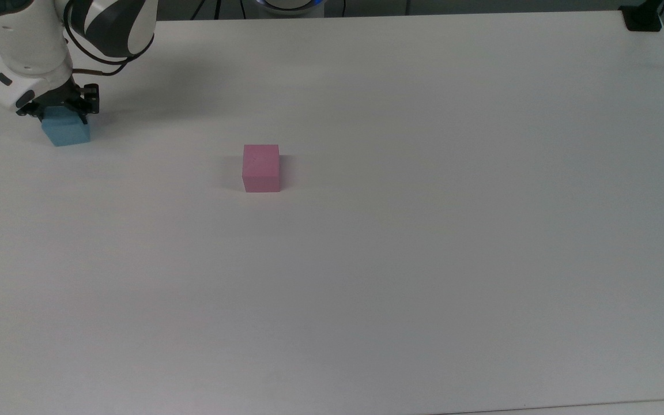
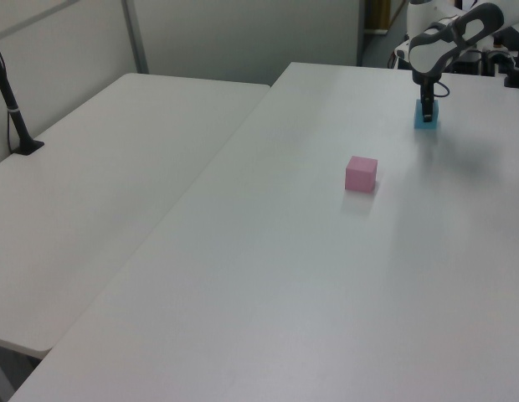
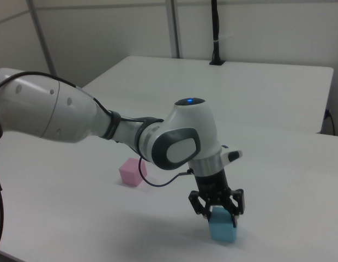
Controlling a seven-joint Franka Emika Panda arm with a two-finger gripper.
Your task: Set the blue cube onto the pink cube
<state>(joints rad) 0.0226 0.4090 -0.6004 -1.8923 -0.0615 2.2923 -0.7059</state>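
Surface: white table (image 1: 401, 259), matte and wide; the left view has a second white table (image 2: 100, 184) butted against it on the left view's left.
Background: pale partition walls (image 3: 103, 33) in the left and right views, with a black post (image 3: 215, 33) standing on a far table in the right view.
Corner item: black block (image 1: 642, 17) at the table's far edge, on the top view's right.
Arm: white Panda arm (image 3: 65, 117) with grey joint covers; in the right view it reaches across from the right view's left, wrist pointing straight down.
Gripper: gripper (image 1: 60, 113) sits low over the blue cube (image 1: 67, 131), near the top view's upper left corner. In the right view the gripper (image 3: 218, 213) has a dark finger (image 3: 233, 216) at either side of the cube's top part.
Grip state: fingers are closing around the blue cube's sides, not yet grasping it.
Blue cube: on the table, or very nearly so, straight under the wrist; in the left view it (image 2: 424, 120) lies far back near the left view's right edge. Whether its base touches the table I cannot tell.
Pink cube (image 1: 261, 167): alone on the table, upright, well apart from the blue cube, toward the top view's centre. In the right view it (image 3: 131, 172) lies behind the forearm.
Cable: thin dark cable (image 1: 98, 57) loops from the wrist.
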